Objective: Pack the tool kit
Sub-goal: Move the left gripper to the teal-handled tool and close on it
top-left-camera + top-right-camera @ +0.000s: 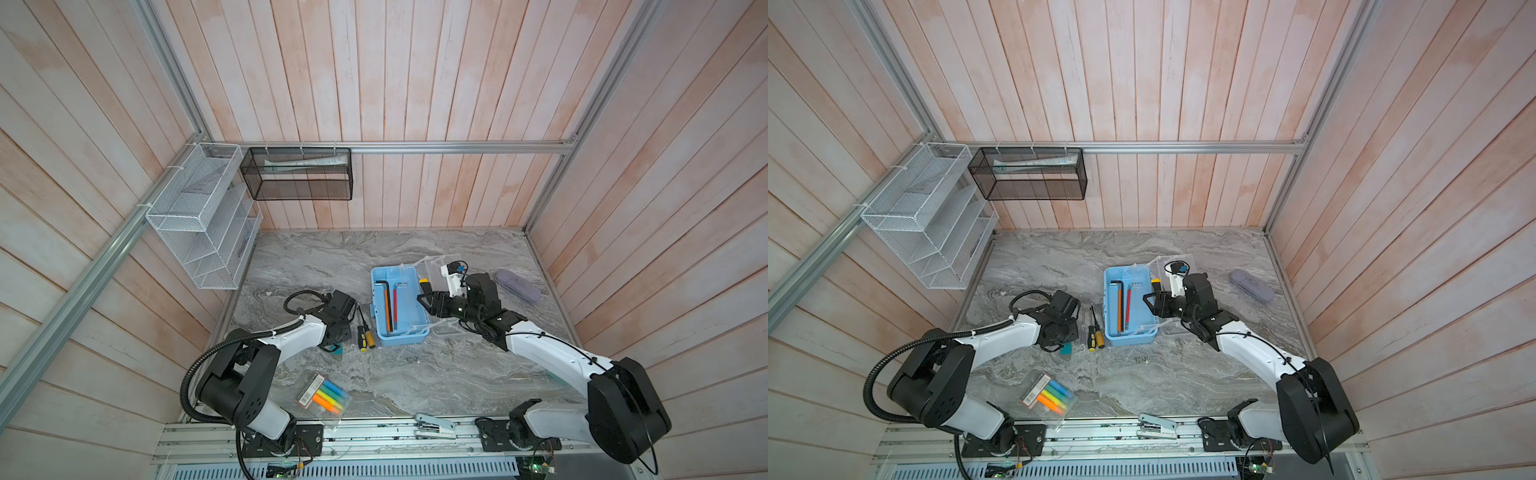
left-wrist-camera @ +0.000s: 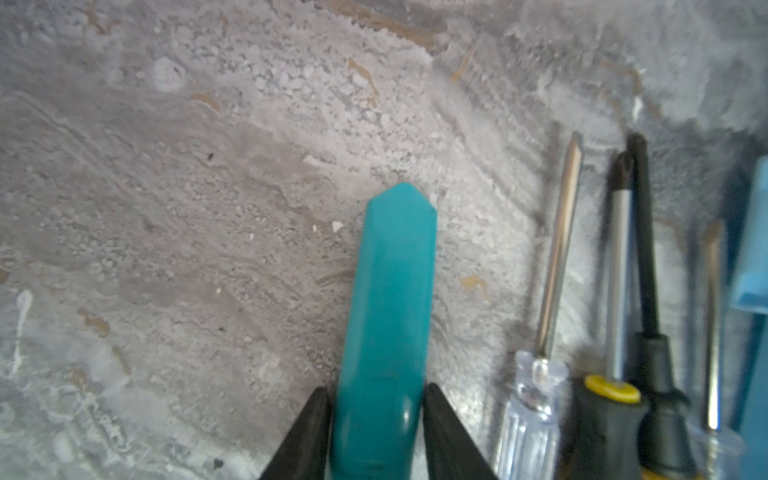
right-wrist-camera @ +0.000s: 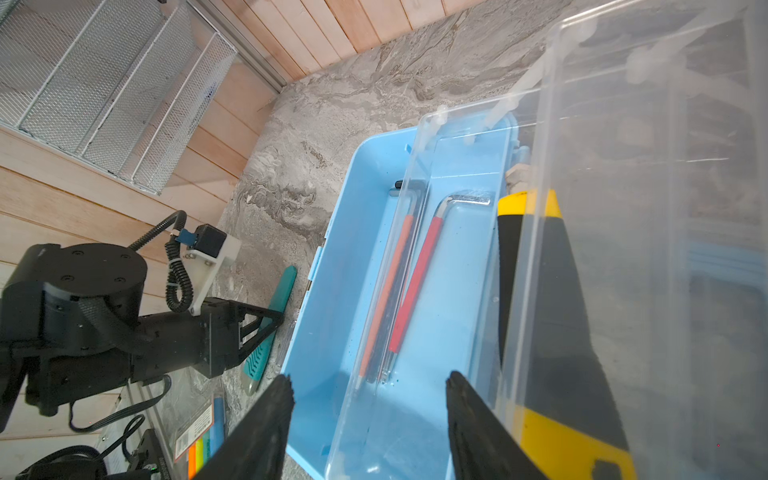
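Note:
The tool kit [image 1: 380,291] [image 1: 1113,286] is a light-blue box, open mid-table, with its clear lid [image 1: 436,270] [image 3: 665,208] tipped back to the right. Two hex keys [image 1: 390,305] [image 3: 411,282], sleeved orange and red, lie inside. A yellow-and-black handle [image 1: 424,286] [image 3: 540,291] rests by the lid. My right gripper [image 1: 427,305] [image 1: 1152,303] [image 3: 370,380] hovers open over the box's right side, holding nothing. My left gripper [image 1: 332,343] [image 2: 376,395] is down at the table left of the box, its fingers pressed on both sides of a teal cutter [image 2: 390,299] [image 3: 270,324].
Several screwdrivers [image 1: 361,330] [image 2: 552,270] lie between the cutter and the box. A highlighter packet [image 1: 324,395] and a stapler [image 1: 434,426] sit near the front edge, a lilac case [image 1: 519,284] at the right. White [image 1: 199,216] and black [image 1: 299,174] mesh racks hang at the back left.

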Robot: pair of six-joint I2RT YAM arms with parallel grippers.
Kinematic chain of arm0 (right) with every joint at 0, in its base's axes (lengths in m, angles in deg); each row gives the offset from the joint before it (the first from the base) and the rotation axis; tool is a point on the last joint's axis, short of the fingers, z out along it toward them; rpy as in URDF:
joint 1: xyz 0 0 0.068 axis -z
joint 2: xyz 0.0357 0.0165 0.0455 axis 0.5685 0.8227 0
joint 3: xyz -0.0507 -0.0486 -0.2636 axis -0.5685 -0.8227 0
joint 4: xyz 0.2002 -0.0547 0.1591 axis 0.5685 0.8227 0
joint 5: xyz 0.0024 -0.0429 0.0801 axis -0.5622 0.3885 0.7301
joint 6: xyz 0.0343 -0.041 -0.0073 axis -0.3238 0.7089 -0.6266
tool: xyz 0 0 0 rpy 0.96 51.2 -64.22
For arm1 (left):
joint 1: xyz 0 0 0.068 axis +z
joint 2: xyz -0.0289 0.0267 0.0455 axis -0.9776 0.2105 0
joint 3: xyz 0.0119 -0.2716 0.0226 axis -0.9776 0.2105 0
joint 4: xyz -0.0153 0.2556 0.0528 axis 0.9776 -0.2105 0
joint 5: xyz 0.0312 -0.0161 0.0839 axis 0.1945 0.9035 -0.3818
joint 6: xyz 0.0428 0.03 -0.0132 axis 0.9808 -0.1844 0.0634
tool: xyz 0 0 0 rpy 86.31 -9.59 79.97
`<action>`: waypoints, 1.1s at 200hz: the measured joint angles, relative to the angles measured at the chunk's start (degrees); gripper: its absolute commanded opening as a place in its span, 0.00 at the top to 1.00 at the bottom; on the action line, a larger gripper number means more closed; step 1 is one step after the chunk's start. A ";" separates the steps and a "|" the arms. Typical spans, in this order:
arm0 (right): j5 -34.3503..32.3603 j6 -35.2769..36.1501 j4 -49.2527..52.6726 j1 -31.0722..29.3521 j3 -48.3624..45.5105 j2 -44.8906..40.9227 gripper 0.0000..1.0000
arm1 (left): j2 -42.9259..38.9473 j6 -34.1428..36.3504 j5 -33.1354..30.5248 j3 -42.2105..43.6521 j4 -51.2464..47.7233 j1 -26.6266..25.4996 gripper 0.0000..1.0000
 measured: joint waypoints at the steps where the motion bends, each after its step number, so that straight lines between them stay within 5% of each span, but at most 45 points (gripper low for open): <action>1: 0.00 0.00 -0.02 0.00 0.00 0.04 0.40 | 0.02 -0.04 0.02 0.00 0.02 0.00 0.64; 124: 0.07 0.02 -1.70 0.00 1.53 2.93 0.40 | 0.07 0.68 0.31 -0.59 -0.22 0.11 0.78; 220: 1.25 -0.46 -2.51 0.70 2.89 4.76 0.41 | -11.67 0.92 7.34 -2.78 -3.15 0.22 0.81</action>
